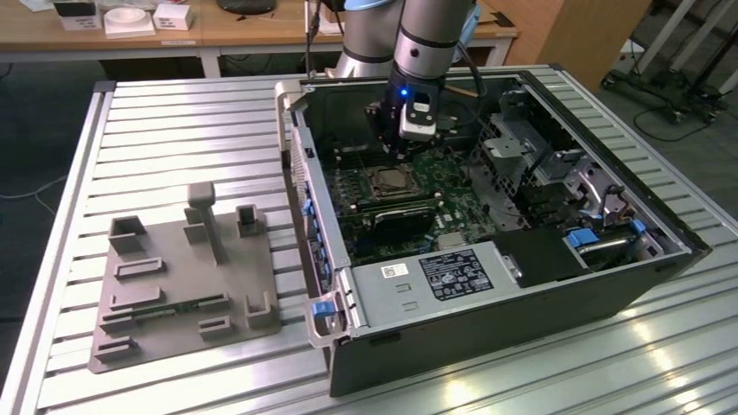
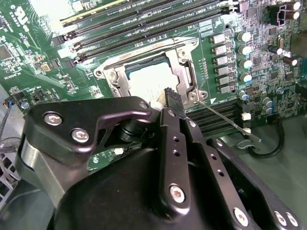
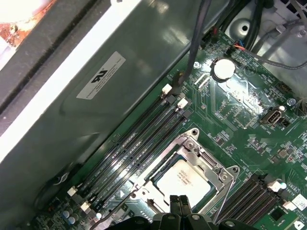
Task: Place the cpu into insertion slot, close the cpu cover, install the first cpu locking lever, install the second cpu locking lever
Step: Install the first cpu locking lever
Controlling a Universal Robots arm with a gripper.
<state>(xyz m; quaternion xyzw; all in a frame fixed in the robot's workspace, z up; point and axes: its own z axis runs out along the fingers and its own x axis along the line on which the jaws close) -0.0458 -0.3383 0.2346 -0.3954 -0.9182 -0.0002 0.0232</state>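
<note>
The cpu (image 3: 180,181), a silvery square chip, lies in the insertion slot (image 2: 111,76) on the green board inside the open computer case (image 1: 600,277). The cpu cover (image 3: 193,147), a silvery frame, lies flat around the chip's edges; both wrist views show it. A thin wire locking lever (image 2: 225,120) sticks out from one socket corner across the black memory slots. My gripper (image 3: 179,202) hangs just above the chip's edge with its dark fingers shut and nothing between them. In the exterior view the gripper (image 1: 400,149) is a little above the cpu (image 1: 390,181).
Long black memory slots (image 3: 139,143) run beside the socket. The case wall (image 1: 302,164), a drive cage (image 1: 519,138) and the power supply (image 1: 444,275) ring the board. A grey fixture plate (image 1: 185,285) lies on the slatted table at the exterior view's left.
</note>
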